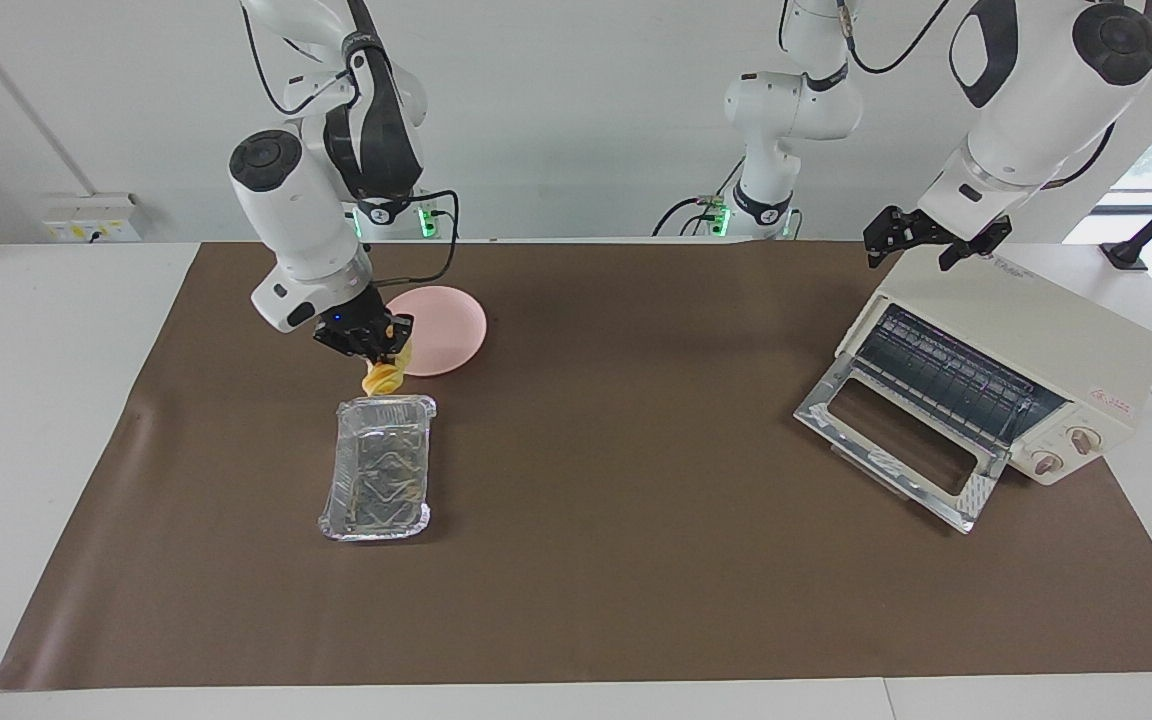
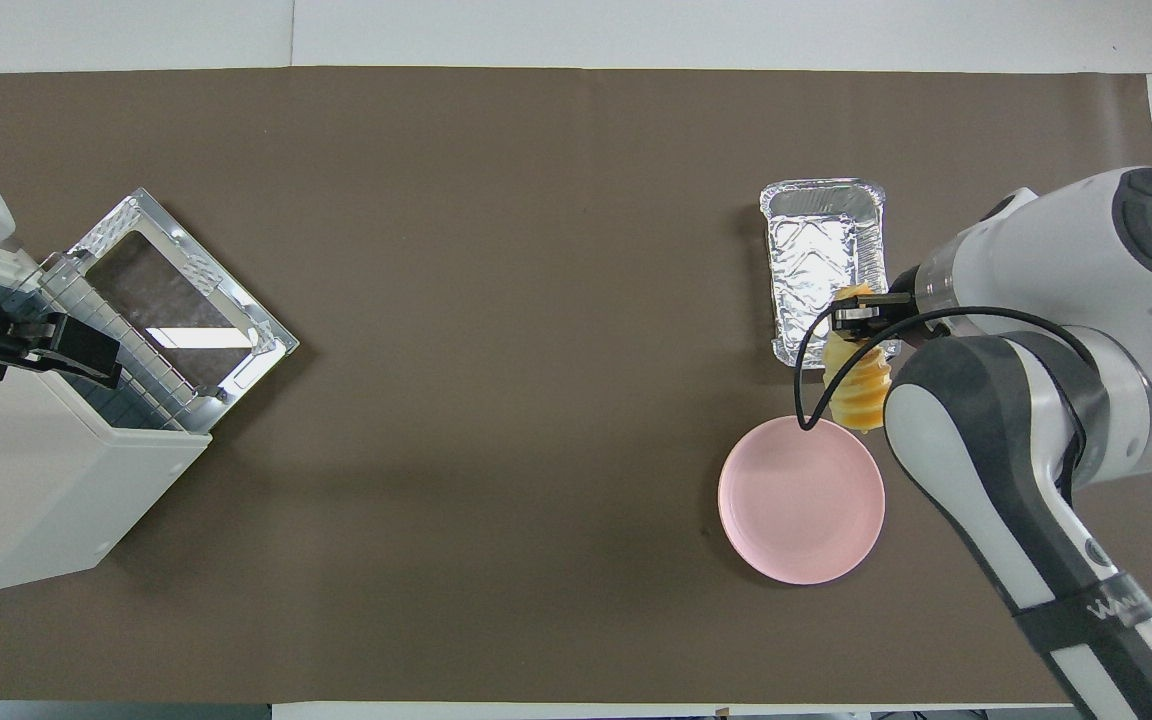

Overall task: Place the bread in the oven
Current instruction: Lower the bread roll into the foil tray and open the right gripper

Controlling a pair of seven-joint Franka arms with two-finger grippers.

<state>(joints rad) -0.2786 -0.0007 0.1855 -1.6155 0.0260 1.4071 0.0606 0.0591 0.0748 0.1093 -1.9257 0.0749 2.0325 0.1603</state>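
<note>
The right tool [image 1: 373,347] was clamped on the upper end of the bread [image 1: 382,378], and the ridged yellow loaf hung tilted in the air over the end of the foil tray [image 1: 381,468] that lay nearer the robots. The pink plate [image 1: 446,315] sat bare beside it, closer to the robots than the tray. Judged from that, the step in hand was lowering the loaf into the tray (presumably so tray and bread could go into the oven together). To do it well, the loaf would want lining up with the tray's long axis, since it dangled slantwise from one end, and setting down low before release so that it did not roll over the crinkled rim. The thin foil looked light and might shift if nudged.

The left tool [image 1: 921,235] hovered wide open and empty over the top back edge of the oven [image 1: 1036,330], waiting. The oven stood at the left arm's end of the desk, well apart from the tray, its glass door [image 1: 896,440] dropped open and the dark rack showing inside.

A brown mat [image 1: 636,560] covered most of the white desk [image 1: 36,400], with slight creases near its edges. A plain white wall rose at the robots' end, with a socket box [image 1: 91,218] at the right arm's end.
</note>
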